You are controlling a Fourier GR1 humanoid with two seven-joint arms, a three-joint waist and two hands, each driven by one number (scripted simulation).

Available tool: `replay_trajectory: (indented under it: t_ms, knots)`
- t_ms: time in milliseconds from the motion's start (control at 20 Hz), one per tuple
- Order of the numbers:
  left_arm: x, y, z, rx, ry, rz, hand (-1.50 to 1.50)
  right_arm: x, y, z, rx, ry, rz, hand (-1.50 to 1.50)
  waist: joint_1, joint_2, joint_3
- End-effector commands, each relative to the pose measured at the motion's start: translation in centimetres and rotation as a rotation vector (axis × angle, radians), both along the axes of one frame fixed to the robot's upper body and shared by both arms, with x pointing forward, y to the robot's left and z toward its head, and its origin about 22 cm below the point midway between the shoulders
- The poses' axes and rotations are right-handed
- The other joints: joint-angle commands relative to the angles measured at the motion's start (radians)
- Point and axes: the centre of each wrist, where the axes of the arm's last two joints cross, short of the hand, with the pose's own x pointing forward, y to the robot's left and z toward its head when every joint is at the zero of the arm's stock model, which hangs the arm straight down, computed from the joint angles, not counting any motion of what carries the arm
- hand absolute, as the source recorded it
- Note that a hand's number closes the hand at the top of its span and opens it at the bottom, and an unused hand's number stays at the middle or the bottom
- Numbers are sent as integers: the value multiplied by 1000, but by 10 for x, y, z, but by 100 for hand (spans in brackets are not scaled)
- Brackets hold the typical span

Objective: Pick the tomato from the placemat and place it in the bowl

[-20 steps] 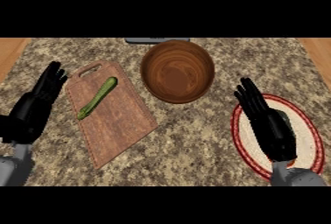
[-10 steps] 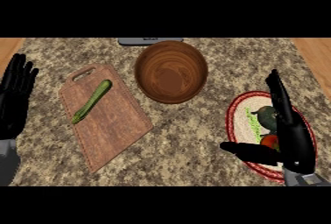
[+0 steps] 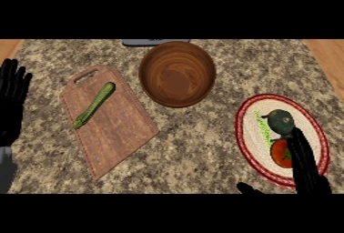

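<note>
Step in hand, as I judged it: drawing my open right hand back toward the near right. To grasp the tomato well, I needed fingers on its far side and thumb on the near side, clear of the dark green vegetable point(image 3: 279, 121) just beyond it.

My right hand point(image 3: 304, 166) was spread, fingers straight, lying over the tomato's right edge; holding nothing. Contact I could not confirm.

The tomato sat on the near half of the red-rimmed placemat point(image 3: 247, 132). The wooden bowl point(image 3: 177, 73) stood beyond the placemat, to its left, well apart.

My left hand point(image 3: 12, 98) rested open, far left of the placemat.
</note>
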Motion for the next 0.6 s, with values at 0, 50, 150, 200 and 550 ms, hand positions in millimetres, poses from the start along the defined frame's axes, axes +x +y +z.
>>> replay_trajectory:
  t_ms: [0,50,150,200,550]
  knots:
    - [-7,11,4,-2,-1,-1,0,-40,-12,19,-114,78,-151,-150,-3,-3,-1]
    - [-7,8,-1,4,-2,10,0,-42,-18,29,-156,108,-185,-150,-2,0,-2]
    - [-6,6,-6,5,4,26,0,-60,-22,43,-192,195,-227,-150,-13,2,-2]
    - [-6,10,2,8,-9,14,0,-67,-28,44,-244,280,-237,-150,-8,2,-2]
    - [5,-7,3,-4,-17,-17,0,-92,-19,90,-425,584,-262,-150,15,11,-2]
